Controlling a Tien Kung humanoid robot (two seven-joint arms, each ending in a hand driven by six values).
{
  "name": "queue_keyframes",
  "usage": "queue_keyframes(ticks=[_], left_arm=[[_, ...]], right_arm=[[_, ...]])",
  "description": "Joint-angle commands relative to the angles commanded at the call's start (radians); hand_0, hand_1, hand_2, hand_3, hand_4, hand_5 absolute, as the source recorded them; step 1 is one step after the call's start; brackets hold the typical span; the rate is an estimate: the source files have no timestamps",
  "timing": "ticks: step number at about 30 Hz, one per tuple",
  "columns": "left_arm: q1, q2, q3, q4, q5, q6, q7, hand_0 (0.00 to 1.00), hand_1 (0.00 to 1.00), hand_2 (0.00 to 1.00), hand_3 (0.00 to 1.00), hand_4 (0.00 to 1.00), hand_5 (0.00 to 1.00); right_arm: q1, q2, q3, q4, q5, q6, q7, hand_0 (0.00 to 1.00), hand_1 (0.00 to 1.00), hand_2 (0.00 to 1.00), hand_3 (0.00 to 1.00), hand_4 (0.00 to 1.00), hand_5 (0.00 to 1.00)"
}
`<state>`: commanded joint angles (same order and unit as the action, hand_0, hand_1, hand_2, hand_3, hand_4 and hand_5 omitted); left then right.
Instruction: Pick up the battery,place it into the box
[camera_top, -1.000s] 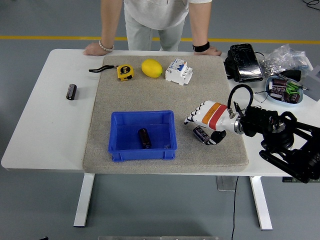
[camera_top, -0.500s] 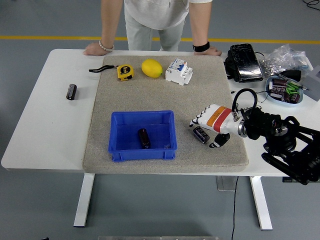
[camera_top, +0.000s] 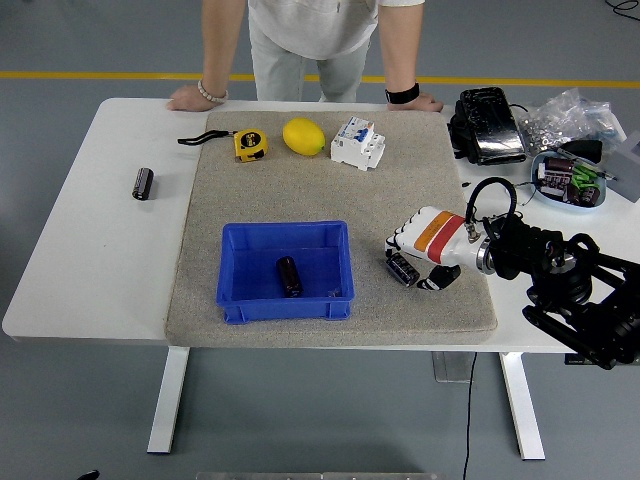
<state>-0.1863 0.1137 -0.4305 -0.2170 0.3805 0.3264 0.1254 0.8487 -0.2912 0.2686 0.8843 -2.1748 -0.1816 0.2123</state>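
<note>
A battery (camera_top: 402, 269) lies under the curled fingers (camera_top: 398, 240) of the right hand (camera_top: 425, 252) near the mat's (camera_top: 300, 185) front right corner, beside the blue box (camera_top: 285, 270).

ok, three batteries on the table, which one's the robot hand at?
The battery on the mat right of the blue box, under the right robot hand. One battery lies inside the box; another sits far left.

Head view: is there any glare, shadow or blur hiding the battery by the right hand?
Head view: light is even and soft, no glare on the battery and no motion blur; the right hand covers part of it, and shadow between fingers and mat hides whether they grip it. The battery inside the blue box reads sharp. The only strong reflections are on the shiny black bag far right.
</note>
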Motion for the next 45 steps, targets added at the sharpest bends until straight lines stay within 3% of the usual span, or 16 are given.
queue_keyframes(ticks=[11, 30, 38, 45], left_arm=[[0.001, 0.0, -0.002, 0.0, 0.001, 0.0, 0.0, 0.679, 0.633, 0.74, 0.669, 0.677, 0.512], [0.0, 0.003, -0.007, 0.002, 0.008, -0.001, 0.002, 0.679, 0.629, 0.736, 0.666, 0.677, 0.511], [0.004, 0.003, -0.009, 0.002, 0.008, -0.001, 0.002, 0.678, 0.629, 0.735, 0.664, 0.678, 0.511], [0.01, 0.005, -0.019, 0.002, 0.023, -0.001, 0.008, 0.678, 0.629, 0.735, 0.665, 0.677, 0.51]], right_arm=[[-0.004, 0.002, 0.002, -0.002, 0.012, 0.003, -0.002, 0.443, 0.451, 0.492, 0.493, 0.695, 0.002], [0.001, -0.026, 0.056, 0.029, 0.012, 0.015, -0.01, 0.447, 0.445, 0.487, 0.484, 0.672, 0.008], [-0.005, -0.045, 0.137, 0.098, 0.011, 0.02, -0.023, 0.451, 0.444, 0.488, 0.485, 0.677, 0.009], [0.002, -0.029, 0.187, 0.179, 0.022, 0.021, -0.038, 0.45, 0.444, 0.489, 0.486, 0.676, 0.009]])
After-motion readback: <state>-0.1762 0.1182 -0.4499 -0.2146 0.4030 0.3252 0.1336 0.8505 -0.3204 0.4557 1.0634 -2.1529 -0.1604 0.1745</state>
